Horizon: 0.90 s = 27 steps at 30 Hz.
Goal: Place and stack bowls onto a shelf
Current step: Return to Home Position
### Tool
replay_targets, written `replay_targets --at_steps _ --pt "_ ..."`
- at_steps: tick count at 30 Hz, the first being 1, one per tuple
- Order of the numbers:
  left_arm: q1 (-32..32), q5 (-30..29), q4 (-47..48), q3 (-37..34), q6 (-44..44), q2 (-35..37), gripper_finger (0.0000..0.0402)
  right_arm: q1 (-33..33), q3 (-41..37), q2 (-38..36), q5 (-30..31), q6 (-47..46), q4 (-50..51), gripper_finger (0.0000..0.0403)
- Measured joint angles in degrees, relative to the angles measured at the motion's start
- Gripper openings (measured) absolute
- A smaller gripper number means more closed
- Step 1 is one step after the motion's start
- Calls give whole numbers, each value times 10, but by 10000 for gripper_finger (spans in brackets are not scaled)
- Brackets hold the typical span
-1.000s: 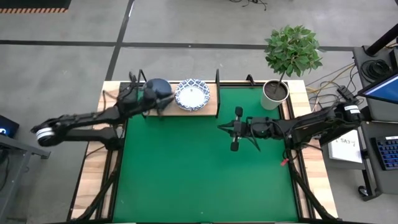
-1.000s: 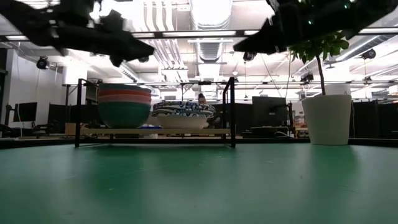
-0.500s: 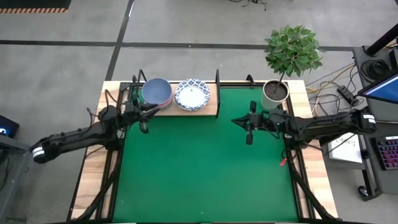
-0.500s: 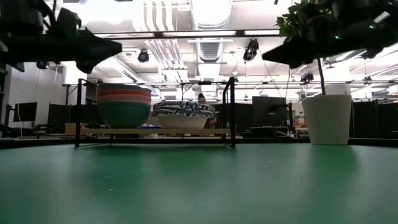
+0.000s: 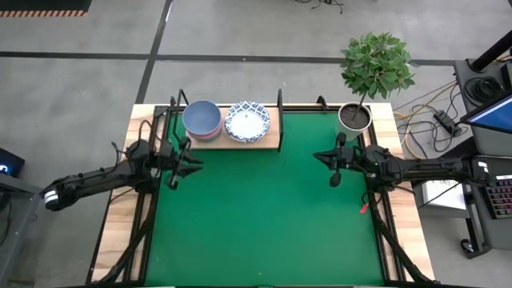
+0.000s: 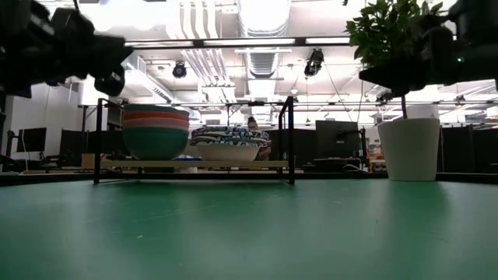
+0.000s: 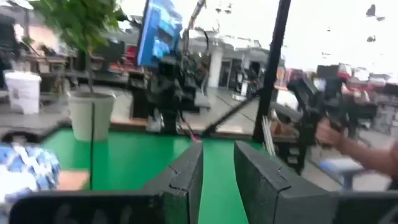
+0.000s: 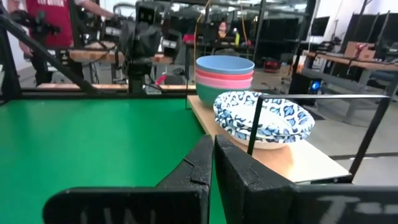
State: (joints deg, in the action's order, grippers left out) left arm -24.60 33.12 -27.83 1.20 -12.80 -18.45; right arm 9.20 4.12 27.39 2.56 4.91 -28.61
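Bowls sit on shelf (image 5: 274, 137) in two stacks. Coloured stack (image 5: 202, 119) at shelf's left end, white patterned stack (image 5: 247, 122) just beside it, mid-board. Left pincer (image 5: 182, 164) in front of shelf's left end, narrowly spread, empty. Right pincer (image 5: 320, 157) off shelf's right end, pressed together, empty. We judge stacking done, homing in hand. Next move calls for folding both arms away from shelf, clear of stacks.
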Motion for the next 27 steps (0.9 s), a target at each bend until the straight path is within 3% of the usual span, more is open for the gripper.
replay_targets --at_steps 4,11,16,20,27 --pt "18 3 35 -6 12 21 58 6 -25 -45 0 0 10 9" --pt "21 20 44 0 23 96 37 7 -26 -130 -1 29 112 9" --pt "21 -39 95 0 44 131 37 7 -26 -203 -6 63 168 9" --pt "21 -100 117 0 44 136 37 7 -26 -262 -58 66 215 9" --pt "21 -107 123 0 26 125 37 8 -31 -269 -96 85 248 9"
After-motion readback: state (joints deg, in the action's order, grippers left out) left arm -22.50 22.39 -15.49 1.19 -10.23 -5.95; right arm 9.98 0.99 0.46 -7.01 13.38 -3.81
